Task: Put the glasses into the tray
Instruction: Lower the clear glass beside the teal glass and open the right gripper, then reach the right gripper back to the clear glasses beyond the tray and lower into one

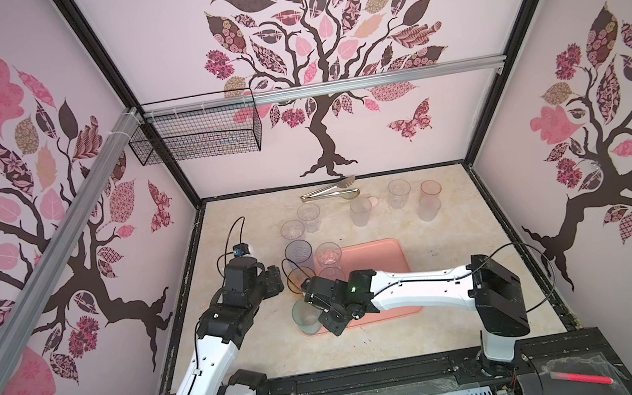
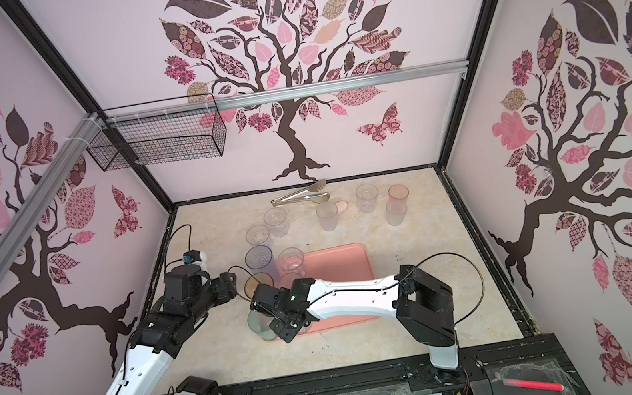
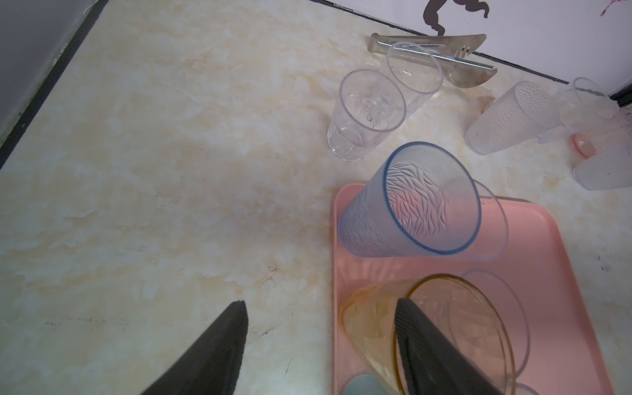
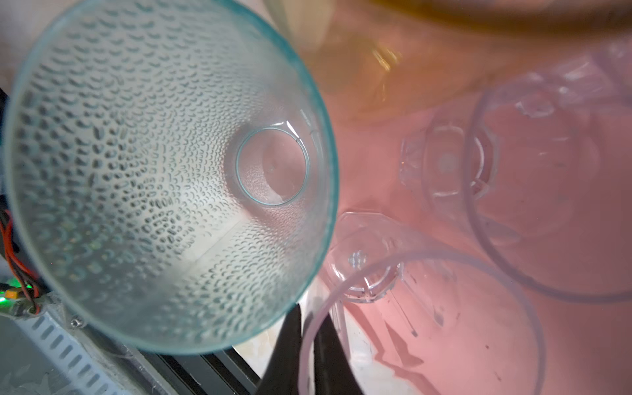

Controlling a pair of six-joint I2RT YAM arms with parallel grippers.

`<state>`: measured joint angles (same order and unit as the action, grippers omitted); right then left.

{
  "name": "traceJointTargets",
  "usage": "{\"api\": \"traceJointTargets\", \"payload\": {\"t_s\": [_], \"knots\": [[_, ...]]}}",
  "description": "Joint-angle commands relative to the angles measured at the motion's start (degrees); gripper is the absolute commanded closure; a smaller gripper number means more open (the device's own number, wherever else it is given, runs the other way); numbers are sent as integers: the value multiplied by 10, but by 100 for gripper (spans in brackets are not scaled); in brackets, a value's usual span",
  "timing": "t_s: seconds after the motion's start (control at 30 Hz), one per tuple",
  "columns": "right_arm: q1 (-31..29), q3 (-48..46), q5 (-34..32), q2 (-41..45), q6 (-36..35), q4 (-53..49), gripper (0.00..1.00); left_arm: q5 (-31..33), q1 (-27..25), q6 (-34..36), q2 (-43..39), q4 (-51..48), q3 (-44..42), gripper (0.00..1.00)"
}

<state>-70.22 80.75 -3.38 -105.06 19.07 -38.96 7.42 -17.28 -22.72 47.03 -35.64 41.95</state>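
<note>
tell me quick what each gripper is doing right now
left gripper: open, holding nothing.
right gripper: jaws shut on the rim of a clear glass.

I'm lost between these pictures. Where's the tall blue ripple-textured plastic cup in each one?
In both top views: the tall blue ripple-textured plastic tumbler stands left of centre, at the far left corner of the flat salmon-pink tray.
Left wrist: at that corner, beyond the amber tumbler.
Right wrist: not in it.
Shared landmark: the tray.
</note>
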Motion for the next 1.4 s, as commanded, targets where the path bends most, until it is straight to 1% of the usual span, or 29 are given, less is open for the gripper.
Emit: {"api": "traceJointTargets", "payload": {"t_s": [0.0, 0.13, 0.27, 0.53, 0.67, 0.77, 0.93, 1.0, 1.1, 1.37], "knots": [[-4, 30, 18, -14, 0, -27, 85, 3, 2, 2, -3, 9, -16, 28], [-4, 36, 24, -7, 3, -28, 80, 3, 2, 1, -3, 9, -18, 28], [-4, 42, 22, -2, 4, -34, 77, 5, 2, 2, -3, 9, -17, 28], [-1, 71, -3, 39, -3, -70, 70, 6, 2, 7, 0, 9, -16, 28], [20, 69, -1, 71, 15, -75, 66, 4, 2, 7, 3, 10, -7, 27], [48, 47, 5, 98, 40, -72, 61, -1, 2, 7, 4, 8, 4, 27], [108, -28, 55, 140, 95, -51, 56, -12, 2, 12, 9, 2, 20, 28], [123, -55, 78, 151, 106, -39, 55, -14, 2, 11, 11, -1, 23, 28], [131, -83, 105, 151, 112, -24, 53, -14, 2, 9, 11, 2, 19, 29], [132, -110, 171, 120, 128, 19, 54, -11, 2, 11, 8, -9, 16, 29]]}}
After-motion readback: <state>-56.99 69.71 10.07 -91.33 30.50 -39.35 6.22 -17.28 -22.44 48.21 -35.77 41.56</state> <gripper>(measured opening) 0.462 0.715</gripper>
